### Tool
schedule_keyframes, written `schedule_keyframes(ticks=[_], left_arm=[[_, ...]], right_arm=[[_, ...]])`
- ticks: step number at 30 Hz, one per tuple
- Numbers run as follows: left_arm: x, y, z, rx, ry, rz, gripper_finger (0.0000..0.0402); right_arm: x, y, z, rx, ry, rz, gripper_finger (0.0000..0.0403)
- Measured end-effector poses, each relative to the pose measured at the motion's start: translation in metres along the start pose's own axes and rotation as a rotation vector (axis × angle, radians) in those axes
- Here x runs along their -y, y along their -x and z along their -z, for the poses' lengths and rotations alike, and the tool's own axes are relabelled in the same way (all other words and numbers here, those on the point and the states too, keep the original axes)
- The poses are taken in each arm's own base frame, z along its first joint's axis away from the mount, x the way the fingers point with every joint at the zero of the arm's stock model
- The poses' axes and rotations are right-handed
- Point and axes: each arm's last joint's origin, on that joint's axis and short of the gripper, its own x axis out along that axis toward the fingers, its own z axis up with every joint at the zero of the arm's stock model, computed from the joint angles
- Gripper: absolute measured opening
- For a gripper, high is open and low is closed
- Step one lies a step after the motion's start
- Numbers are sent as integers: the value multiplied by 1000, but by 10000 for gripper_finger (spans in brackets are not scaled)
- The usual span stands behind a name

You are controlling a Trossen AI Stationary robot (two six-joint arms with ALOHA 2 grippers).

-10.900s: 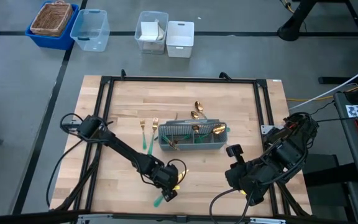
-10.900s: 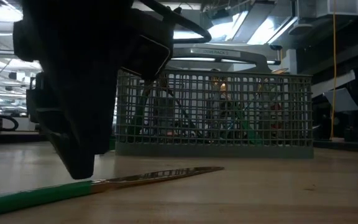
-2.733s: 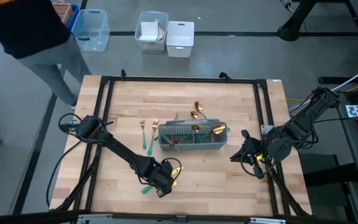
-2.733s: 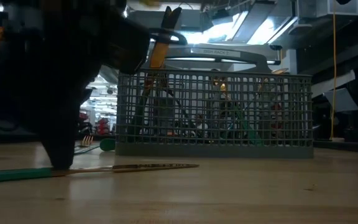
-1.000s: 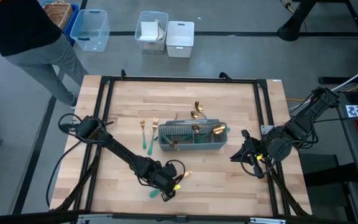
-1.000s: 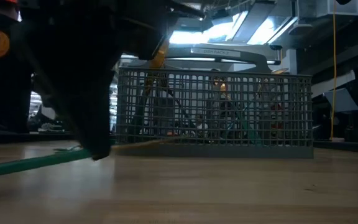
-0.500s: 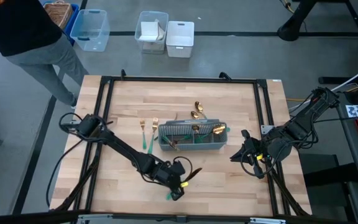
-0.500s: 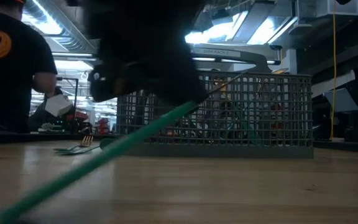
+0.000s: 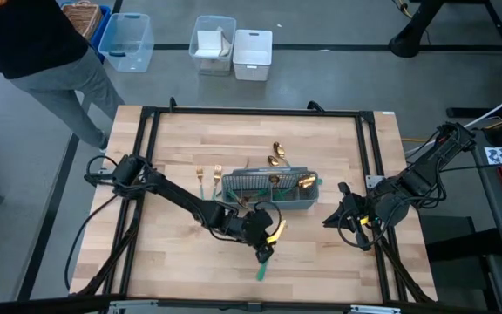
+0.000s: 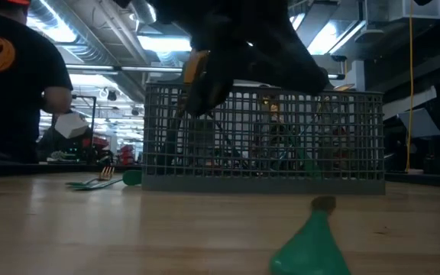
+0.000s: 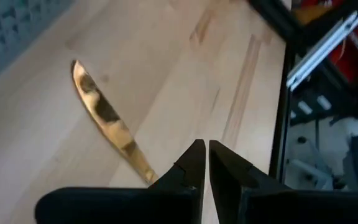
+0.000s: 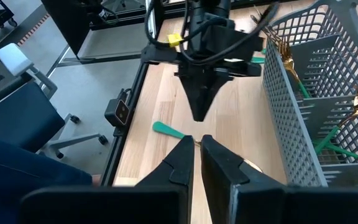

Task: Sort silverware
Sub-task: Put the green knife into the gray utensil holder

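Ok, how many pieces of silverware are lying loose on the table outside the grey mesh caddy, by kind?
Gold forks with teal handles: 2
Gold spoons: 2
Gold knife with teal handle: 1
Total: 5

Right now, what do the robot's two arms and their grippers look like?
Both arms are dark, jointed, with black cables looped alongside. The left gripper carries yellow tags near its wrist; its fingers are black, tapering wedges. The right gripper looks the same.
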Motion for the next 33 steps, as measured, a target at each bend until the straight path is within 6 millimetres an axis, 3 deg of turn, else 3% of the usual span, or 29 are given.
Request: schedule_keyframes(ticks=[7, 16, 21, 27, 33], left_arm=[[9, 2, 1, 22, -45, 68, 14], [29, 8, 26, -13, -64, 121, 23], [37, -4, 42, 16, -67, 205, 52], [25, -27, 64, -12, -86, 175, 58], [12, -38, 74, -59, -102, 105, 58]], right_arm=[[-3, -4, 0, -11, -29, -27, 33], [-12, -33, 5, -56, 41, -3, 33], [-13, -41, 9, -82, 52, 13, 33], [-13, -42, 9, -81, 52, 13, 33], [-13, -42, 9, -80, 51, 13, 33]])
